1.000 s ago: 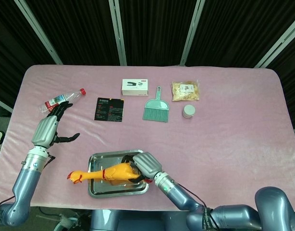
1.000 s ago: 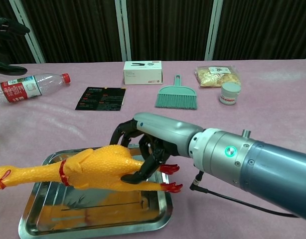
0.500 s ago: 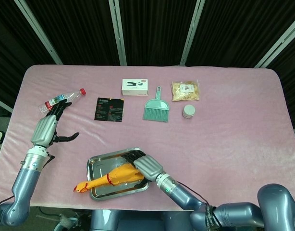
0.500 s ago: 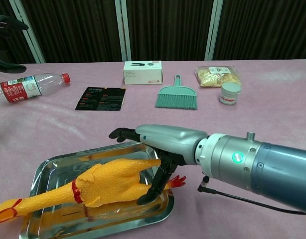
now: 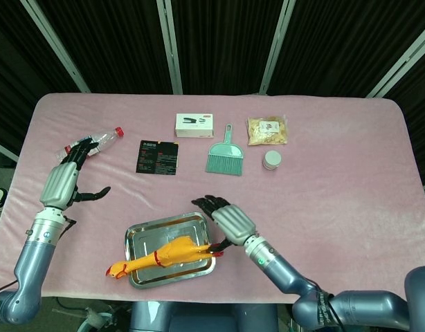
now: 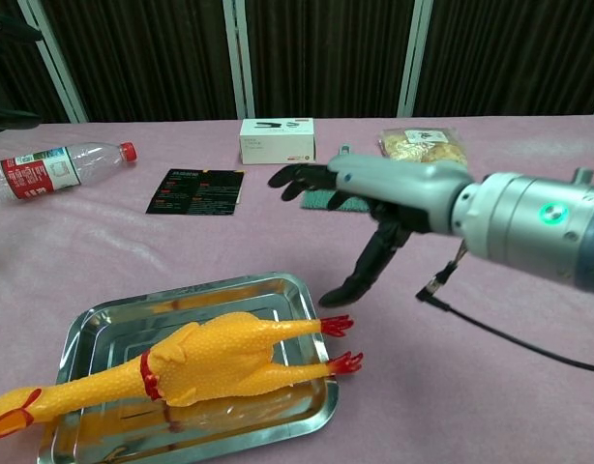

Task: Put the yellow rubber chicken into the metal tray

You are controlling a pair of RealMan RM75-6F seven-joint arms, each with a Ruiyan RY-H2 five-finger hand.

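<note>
Yellow rubber chicken (image 5: 164, 254) lies in the metal tray (image 5: 157, 229), head overhanging at 8 o'clock. Right robot hand (image 5: 225, 218) hovers spread, empty, at 2 o'clock. Left robot hand (image 5: 66, 184) spread, empty.

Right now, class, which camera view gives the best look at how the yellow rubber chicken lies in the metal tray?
The chest view: the yellow rubber chicken fills the foreground, body in the metal tray, head and neck hanging over the left rim, red feet at the right rim. The head view shows the same chicken small, from above, head outside the tray.
</note>
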